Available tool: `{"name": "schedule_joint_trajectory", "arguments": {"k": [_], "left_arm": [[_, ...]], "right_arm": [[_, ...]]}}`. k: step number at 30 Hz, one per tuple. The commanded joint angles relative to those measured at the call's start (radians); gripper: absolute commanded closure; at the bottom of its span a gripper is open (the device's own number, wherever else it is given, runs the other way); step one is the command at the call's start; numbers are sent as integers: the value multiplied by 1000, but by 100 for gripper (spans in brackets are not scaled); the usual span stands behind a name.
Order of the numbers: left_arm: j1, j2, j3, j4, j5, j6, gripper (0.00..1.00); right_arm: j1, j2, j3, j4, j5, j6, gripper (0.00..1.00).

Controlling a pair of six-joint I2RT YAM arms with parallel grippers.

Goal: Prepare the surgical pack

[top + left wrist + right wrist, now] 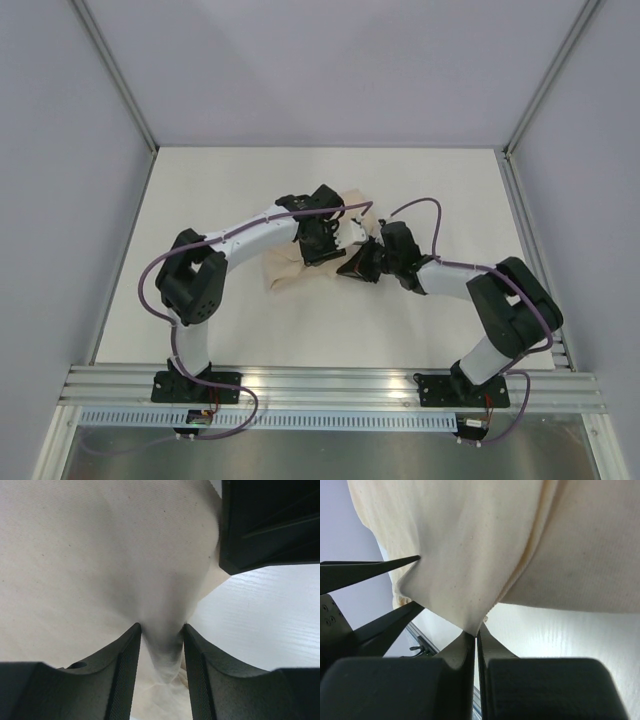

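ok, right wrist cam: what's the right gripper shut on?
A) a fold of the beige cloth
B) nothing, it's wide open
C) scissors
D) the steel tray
A: the right gripper has its fingertips pressed together on a pinched point of the beige cloth, and no tray or scissors show in that view.

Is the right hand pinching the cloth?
Yes, the right hand is shut tight on a fold of the cloth.

Cloth sheet (285,270) plain beige; table (250,190) white; walls (330,70) pale lilac-grey; cables (432,203) purple.
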State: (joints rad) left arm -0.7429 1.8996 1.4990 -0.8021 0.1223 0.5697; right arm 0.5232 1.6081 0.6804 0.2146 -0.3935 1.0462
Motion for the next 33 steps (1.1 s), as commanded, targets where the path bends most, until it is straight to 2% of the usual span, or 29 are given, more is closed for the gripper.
{"name": "schedule_joint_trajectory", "arguments": {"k": [1, 3, 4, 5, 6, 7, 8, 10, 16, 19, 23, 27, 33], "left_arm": [[0, 10, 27, 26, 25, -24, 53], [0, 4, 14, 56, 20, -33, 66], [0, 1, 10, 64, 13, -43, 84], [0, -11, 9, 67, 5, -47, 91], [0, -19, 10, 73, -4, -51, 93], [0, -30, 9, 73, -6, -54, 89], [0, -48, 10, 72, 2, -51, 84], [2, -62, 12, 67, 11, -47, 63], [0, -31, 20, 69, -27, -30, 62], [0, -19, 26, 69, -35, -22, 71], [0, 1, 21, 43, -38, -10, 73], [0, 7, 17, 41, -38, -8, 100], [0, -37, 30, 61, -44, -21, 100]], "right_arm": [[0, -34, -25, 11, 36, -5, 100], [1, -30, -25, 17, 36, -5, 100], [0, -28, -21, 19, 36, -6, 100], [0, -27, -16, 17, 35, -8, 99], [0, -25, -12, 14, 33, -17, 100], [0, -25, -7, 3, 33, -20, 100], [0, -24, 1, -1, 33, -23, 100], [-2, -22, 5, -6, 31, -29, 100], [0, -27, 7, -6, 30, -29, 100], [0, -28, 7, -11, 31, -35, 99], [0, -28, 5, -12, 36, -35, 100], [0, -27, 7, -14, 38, -37, 99], [0, -20, 21, -14, 38, -35, 99]]}}
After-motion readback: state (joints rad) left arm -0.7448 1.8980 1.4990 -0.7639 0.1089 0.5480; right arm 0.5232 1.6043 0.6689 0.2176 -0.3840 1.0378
